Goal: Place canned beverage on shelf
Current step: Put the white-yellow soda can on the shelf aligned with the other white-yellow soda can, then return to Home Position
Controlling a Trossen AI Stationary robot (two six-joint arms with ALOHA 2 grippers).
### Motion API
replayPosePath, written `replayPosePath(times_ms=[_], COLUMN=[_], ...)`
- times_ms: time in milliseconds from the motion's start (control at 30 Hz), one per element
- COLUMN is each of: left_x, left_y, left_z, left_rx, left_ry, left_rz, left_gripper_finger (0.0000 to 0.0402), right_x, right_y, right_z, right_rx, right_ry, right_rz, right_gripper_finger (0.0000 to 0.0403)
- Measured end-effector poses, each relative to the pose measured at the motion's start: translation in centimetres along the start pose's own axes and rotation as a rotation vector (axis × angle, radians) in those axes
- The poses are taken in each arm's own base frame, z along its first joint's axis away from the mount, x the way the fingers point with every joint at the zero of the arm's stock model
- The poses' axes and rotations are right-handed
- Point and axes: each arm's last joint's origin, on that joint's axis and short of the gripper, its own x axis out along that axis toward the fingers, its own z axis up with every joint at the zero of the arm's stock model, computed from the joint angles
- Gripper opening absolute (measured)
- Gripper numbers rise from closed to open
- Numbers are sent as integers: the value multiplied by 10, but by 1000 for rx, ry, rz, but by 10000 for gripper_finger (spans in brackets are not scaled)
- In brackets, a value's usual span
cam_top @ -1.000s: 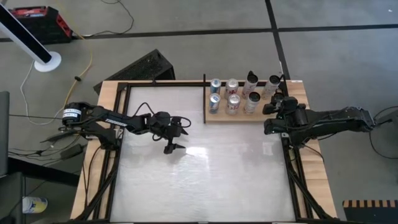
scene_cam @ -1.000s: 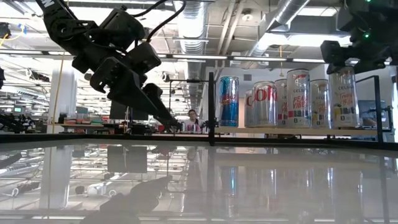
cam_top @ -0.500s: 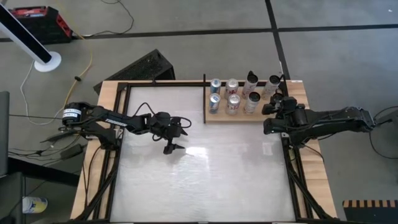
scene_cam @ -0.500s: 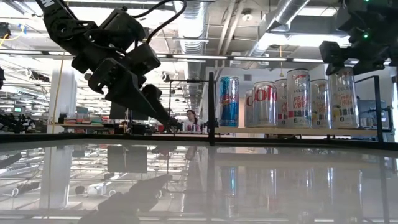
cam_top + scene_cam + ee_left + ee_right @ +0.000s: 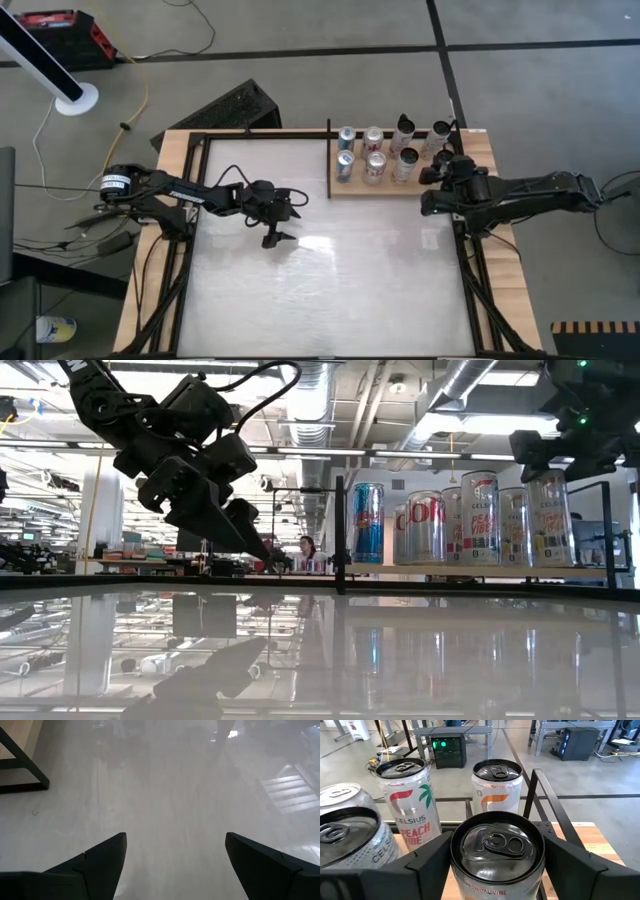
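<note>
The shelf (image 5: 386,186) is a tan wood panel with black rails at the table's far right; it holds several upright cans (image 5: 375,165). My right gripper (image 5: 438,180) is at the shelf's right end, open around a dark-rimmed silver can (image 5: 497,845). That can also shows in the low view (image 5: 552,518), standing at the right end of the row. My left gripper (image 5: 276,236) is open and empty above the bare table, left of the shelf; its spread fingers show in the left wrist view (image 5: 172,865). My right gripper is open around the can's upper wall (image 5: 465,887), just below the rim, one finger on each side. The fingers (image 5: 427,865) slant down at it from the table's right side. The can stands upright with its base on the shelf (image 5: 552,566).
A Celsius peach can (image 5: 407,795), an orange-marked can (image 5: 497,780) and a third can (image 5: 345,825) stand close around the one between my right gripper's fingers. A black rail post (image 5: 540,785) rises beside it. The glossy table (image 5: 330,290) lies in front of the shelf.
My right gripper has shifted a little toward the table's left without moving the can, which stays upright on the shelf. My left gripper has drawn back slightly toward the table's left, still open.
</note>
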Motion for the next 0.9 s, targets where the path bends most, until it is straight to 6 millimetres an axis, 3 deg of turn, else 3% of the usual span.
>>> replayPosePath(times_ms=[433, 700, 900], left_x=[0, 0, 0], left_y=[-1, -1, 0], left_z=[-3, -4, -3], left_rx=[-19, -14, -11], left_ry=[35, 37, 27], left_rz=[-5, -5, -4], left_gripper_finger=[322, 322, 322], right_x=[5, -12, -34], right_y=[-2, 7, 20], right_z=[5, 44, 72], right_rx=[-27, -82, -117], right_ry=[-9, -32, 58], right_rz=[-56, 33, 263], right_gripper_finger=[367, 368, 368])
